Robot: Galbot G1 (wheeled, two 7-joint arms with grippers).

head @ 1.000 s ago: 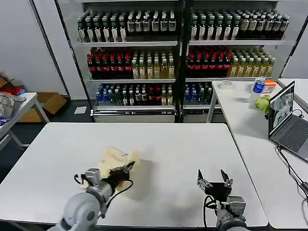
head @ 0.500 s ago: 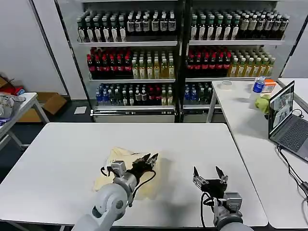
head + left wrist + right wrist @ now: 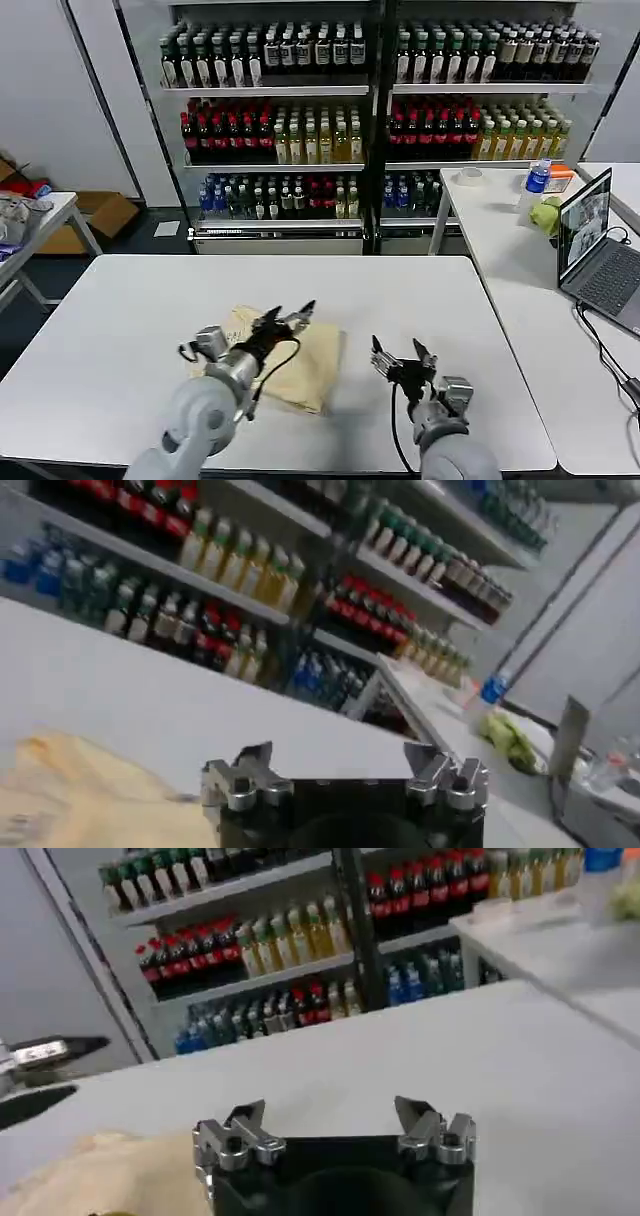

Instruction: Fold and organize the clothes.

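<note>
Shelves of bottled drinks (image 3: 370, 110) line the wall behind the white table (image 3: 120, 330) I work at. On that table, a little to my left of centre and toward the near edge, lies the pale yellow T-shirt (image 3: 305, 365), folded over into a rough flat bundle with its right edge fairly straight. In the left wrist view it shows as a cream patch (image 3: 70, 795) on the tabletop to the left of my fingers.

My left gripper (image 3: 290, 316) hangs well above the shirt, its two fingers spread apart with nothing between them; I have no hold of the fabric. In its own view the jaws stand wide, pointing out toward the shelves.

My right gripper (image 3: 397, 356) sits just beside the shirt's right edge, apart from it, over bare table. Its fingers are likewise spread and empty (image 3: 335, 1133).

Off to my right stands a second table (image 3: 500, 240) with an open laptop (image 3: 598, 255), a green lump (image 3: 546, 214) and a bottle (image 3: 538, 176).
</note>
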